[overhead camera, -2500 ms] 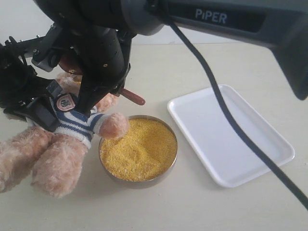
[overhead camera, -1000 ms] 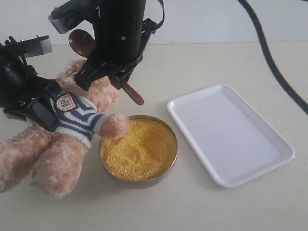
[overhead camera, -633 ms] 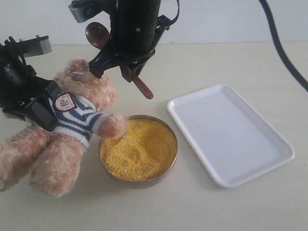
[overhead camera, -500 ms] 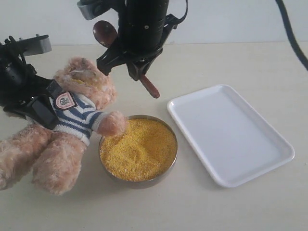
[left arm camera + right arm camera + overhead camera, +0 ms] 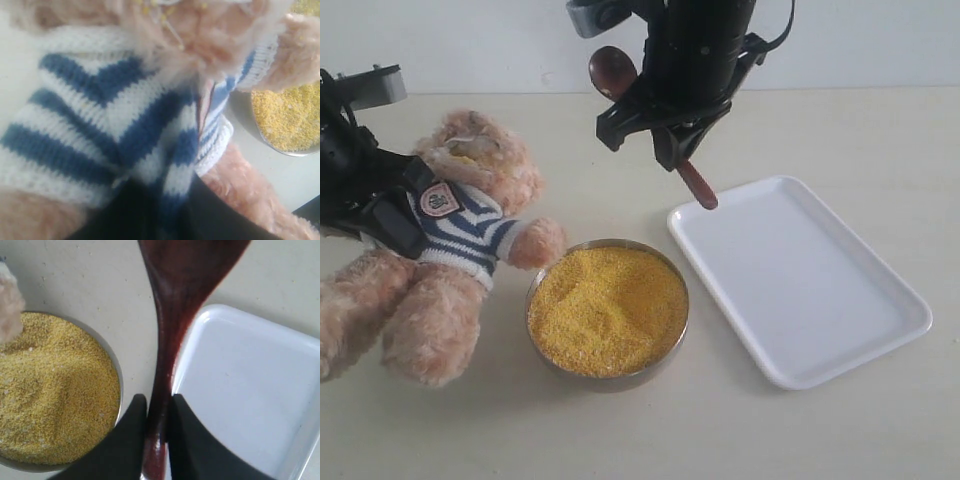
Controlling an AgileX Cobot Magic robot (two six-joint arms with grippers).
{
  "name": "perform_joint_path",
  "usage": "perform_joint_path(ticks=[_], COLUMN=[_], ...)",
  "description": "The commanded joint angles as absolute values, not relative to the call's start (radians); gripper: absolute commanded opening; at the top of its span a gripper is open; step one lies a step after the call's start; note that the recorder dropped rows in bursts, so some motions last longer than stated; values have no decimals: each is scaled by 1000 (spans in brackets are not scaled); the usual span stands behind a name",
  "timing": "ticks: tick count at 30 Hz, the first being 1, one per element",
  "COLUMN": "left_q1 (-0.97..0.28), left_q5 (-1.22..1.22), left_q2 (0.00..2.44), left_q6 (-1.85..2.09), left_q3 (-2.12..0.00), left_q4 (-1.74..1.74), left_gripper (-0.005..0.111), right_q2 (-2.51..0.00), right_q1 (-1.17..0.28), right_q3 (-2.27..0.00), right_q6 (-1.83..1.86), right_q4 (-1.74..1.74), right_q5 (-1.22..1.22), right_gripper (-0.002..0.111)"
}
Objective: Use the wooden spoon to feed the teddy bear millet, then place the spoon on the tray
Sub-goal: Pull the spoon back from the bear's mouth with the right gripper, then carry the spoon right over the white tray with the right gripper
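Observation:
The teddy bear (image 5: 470, 190) in its striped shirt sits leaning back at the left, with yellow grains on its face. My left gripper (image 5: 398, 215) is shut on a fold of the bear's shirt (image 5: 100, 115), with its dark fingers (image 5: 130, 210) on either side of the fabric. My right gripper (image 5: 665, 140) hangs above the table between the bowl and the tray, shut on the handle of the wooden spoon (image 5: 613, 70) (image 5: 170, 315). The handle's end points down at the far left corner of the white tray (image 5: 880, 300). The millet (image 5: 607, 310) fills the metal bowl.
The metal bowl's rim (image 5: 675, 335) lies close to the tray's left edge (image 5: 195, 335) and to the bear's paw (image 5: 535, 243). Bare beige tabletop (image 5: 650, 430) lies in front of both. A pale wall (image 5: 860, 40) runs behind the table.
My right gripper has carried the spoon to the right, from above the bear's head to near the tray's corner. The bear has shifted slightly left in the left gripper's hold.

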State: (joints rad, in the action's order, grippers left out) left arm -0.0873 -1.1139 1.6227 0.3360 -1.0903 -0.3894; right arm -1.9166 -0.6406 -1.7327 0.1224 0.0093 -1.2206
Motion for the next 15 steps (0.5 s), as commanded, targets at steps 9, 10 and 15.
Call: perform_joint_path(ticks=[9,10,15], left_q1=[-20,-7,30], left_q5=[-1096,-1092,-1089], left_q2=[1612,1612,1612], left_q6=[330,330,330], left_q3=[-1101,-1101,-1101], left_q4=[-393,-393,-393], left_gripper=[4,4,4], right_q2=[-1904,-1904,-1904], right_q1=[-625,-625,-588], right_q3=[-1698,-1698,-1694], right_q6=[116,116,92], right_q4=[18,18,21], right_q5=[-1221,-1221,-1221], right_gripper=[0,0,0])
